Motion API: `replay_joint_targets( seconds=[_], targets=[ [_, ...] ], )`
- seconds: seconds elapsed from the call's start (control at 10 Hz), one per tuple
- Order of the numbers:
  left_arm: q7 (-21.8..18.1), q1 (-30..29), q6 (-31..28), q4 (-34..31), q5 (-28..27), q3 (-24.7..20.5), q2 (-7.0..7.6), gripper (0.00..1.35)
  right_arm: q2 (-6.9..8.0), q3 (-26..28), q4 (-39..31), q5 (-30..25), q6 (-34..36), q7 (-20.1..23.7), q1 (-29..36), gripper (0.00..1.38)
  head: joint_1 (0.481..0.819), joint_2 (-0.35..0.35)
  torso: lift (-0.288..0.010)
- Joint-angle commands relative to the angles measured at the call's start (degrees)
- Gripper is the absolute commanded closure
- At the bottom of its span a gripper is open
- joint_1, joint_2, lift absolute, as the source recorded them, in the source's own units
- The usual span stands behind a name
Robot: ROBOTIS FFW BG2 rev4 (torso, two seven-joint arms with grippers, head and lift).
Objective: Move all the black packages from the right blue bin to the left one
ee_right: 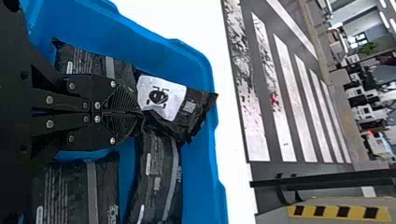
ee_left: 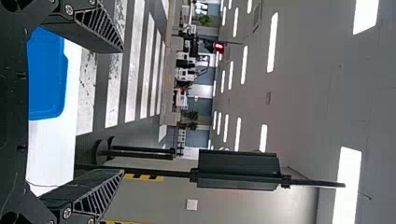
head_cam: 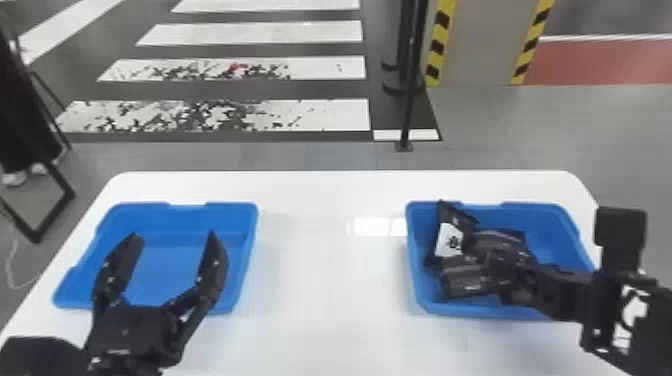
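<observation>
Head view: the right arm is reaching in from the right edge, and its gripper (head_cam: 479, 262) is hanging low inside the right blue bin (head_cam: 562, 220). Its two flat black fingers are pressing together at their tips, pinching the crumpled end of a black package with a white label (head_cam: 449, 241), as the right wrist view is showing. That package is leaning at a tilt by the bin's left side, with a corner rising at the far rim; whether it is touching the bin floor is impossible to tell. Three more black packages (ee_right: 88, 63) (ee_right: 156, 172) (ee_right: 77, 193) are lying in the same bin around and beneath the right gripper, their surfaces printed and banded with grey.

The left gripper (head_cam: 173, 236) is hovering over the left blue bin (head_cam: 250, 240), its fingers standing wide apart with nothing between them. Both bins are sitting well apart on a white table (head_cam: 320, 280). Beyond it, a slim black post (head_cam: 410, 100) is standing on the floor near a striped crossing (head_cam: 325, 114).
</observation>
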State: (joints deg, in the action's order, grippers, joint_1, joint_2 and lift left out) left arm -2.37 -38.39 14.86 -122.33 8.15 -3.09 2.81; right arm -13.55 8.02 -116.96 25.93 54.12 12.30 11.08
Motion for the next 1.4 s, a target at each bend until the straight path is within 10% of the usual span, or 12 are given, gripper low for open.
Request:
replay_joint_targets(
  seconds=[0.0,0.5,1.3],
  targets=[
    [0.0,0.0,1.31,0.06,1.11,0.12,0.0,0.12,0.01,4.09,-6.44,2.52,-0.26,0.1,3.55,1.2,0.695,0.036,-0.132],
    [-4.22,1.55,0.33,0.2,21.79,5.37,1.14,0.12,-0.78,0.66,0.31,28.0,-6.59,9.15,0.17,1.2,0.695,0.074,-0.132],
    [-13.89,5.91,-16.69,0.2,31.38,9.48,3.08,0.14,-2.27,-12.82,5.93,37.48,-10.11,10.47,-6.3,1.2,0.695,0.109,-0.132]
  ],
)
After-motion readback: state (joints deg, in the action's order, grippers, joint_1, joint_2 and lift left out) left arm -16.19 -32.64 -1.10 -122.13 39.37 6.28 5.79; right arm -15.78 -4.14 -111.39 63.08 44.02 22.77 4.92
